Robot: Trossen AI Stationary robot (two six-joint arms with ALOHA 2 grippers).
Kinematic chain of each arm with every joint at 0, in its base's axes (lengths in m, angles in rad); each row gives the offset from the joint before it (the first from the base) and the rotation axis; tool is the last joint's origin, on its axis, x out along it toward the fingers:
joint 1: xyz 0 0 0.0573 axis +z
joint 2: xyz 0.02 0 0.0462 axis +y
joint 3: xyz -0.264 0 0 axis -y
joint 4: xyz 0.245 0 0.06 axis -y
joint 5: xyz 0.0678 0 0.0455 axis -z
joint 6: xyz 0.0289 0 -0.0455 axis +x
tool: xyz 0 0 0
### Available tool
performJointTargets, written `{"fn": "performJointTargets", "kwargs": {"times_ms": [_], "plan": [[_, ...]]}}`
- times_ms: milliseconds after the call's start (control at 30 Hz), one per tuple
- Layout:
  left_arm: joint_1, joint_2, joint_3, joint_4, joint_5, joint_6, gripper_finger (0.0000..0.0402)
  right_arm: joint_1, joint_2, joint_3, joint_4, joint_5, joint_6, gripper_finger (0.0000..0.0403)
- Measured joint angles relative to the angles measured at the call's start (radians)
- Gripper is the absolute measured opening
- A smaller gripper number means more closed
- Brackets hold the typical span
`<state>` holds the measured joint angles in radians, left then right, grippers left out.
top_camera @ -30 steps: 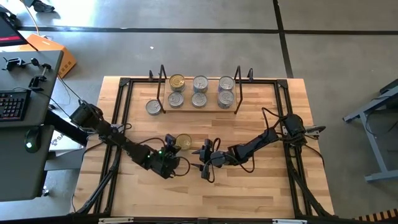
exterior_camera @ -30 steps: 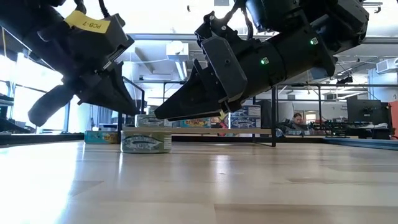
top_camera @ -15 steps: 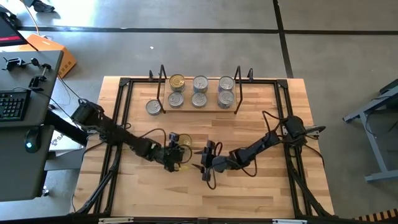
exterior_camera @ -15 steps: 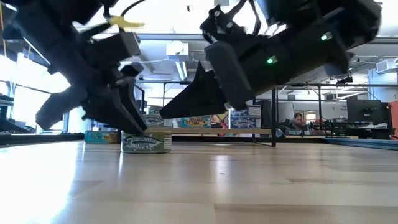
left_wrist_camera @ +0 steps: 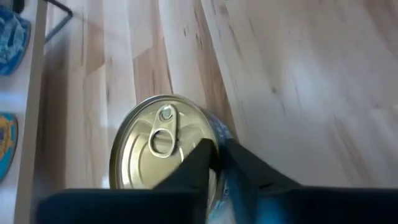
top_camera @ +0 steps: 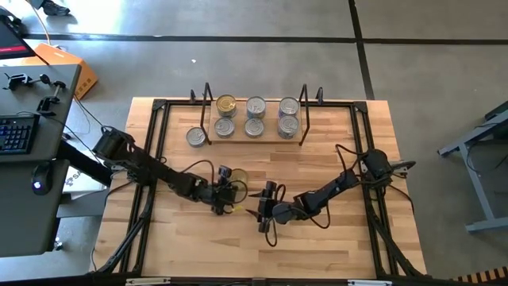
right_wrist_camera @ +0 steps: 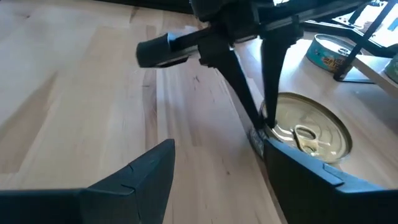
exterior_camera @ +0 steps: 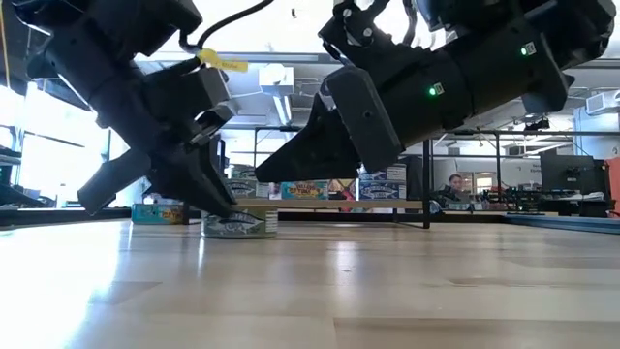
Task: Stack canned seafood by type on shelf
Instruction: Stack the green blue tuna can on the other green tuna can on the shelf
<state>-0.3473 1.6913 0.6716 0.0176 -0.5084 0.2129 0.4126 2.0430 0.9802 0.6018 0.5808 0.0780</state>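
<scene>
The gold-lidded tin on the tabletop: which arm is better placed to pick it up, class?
Left. The left gripper is already down at the gold-lidded tin, touching its rim; the right gripper hovers open beside it.

- Shelf (top_camera: 254, 137): one, at 12 o'clock on the table (top_camera: 333, 246).
- Tins on the shelf: at least seven; seen from above, one gold-lidded tin (top_camera: 226, 105), five silver-lidded tins (top_camera: 255, 106).
- One silver tin (top_camera: 195, 137) sat off the shelf, at its 9 o'clock end.
- One gold tin (top_camera: 237, 179) stood near table centre.
- Tins counted: at least nine.
- Arms: two.
</scene>
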Motion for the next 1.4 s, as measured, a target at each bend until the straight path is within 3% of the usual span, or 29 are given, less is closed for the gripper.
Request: {"fn": "performJointTargets", "kwargs": {"times_ms": [67,633,867,1167,1400], "plan": [[-0.004,0.011,0.002,0.011,-0.005,0.000,0.0011,0.000,0.000,0.000,-0.002,0.000,0.000,0.0238],[-0.089,-0.103,0.118,-0.311,-0.151,-0.028,0.0000,0.069,0.000,0.000,-0.127,0.167,0.037,0.0238],[-0.075,-0.110,0.142,-0.348,-0.287,-0.045,0.0000,0.068,0.000,0.000,-0.188,0.167,0.106,0.0238],[0.116,-0.228,0.163,-0.399,-0.330,-0.006,0.0000,0.066,0.000,0.000,-0.187,0.167,0.108,0.0238],[0.387,-0.283,0.163,-0.335,-0.146,0.245,0.0000,0.065,0.000,0.000,-0.187,0.167,0.106,0.0238]]}}
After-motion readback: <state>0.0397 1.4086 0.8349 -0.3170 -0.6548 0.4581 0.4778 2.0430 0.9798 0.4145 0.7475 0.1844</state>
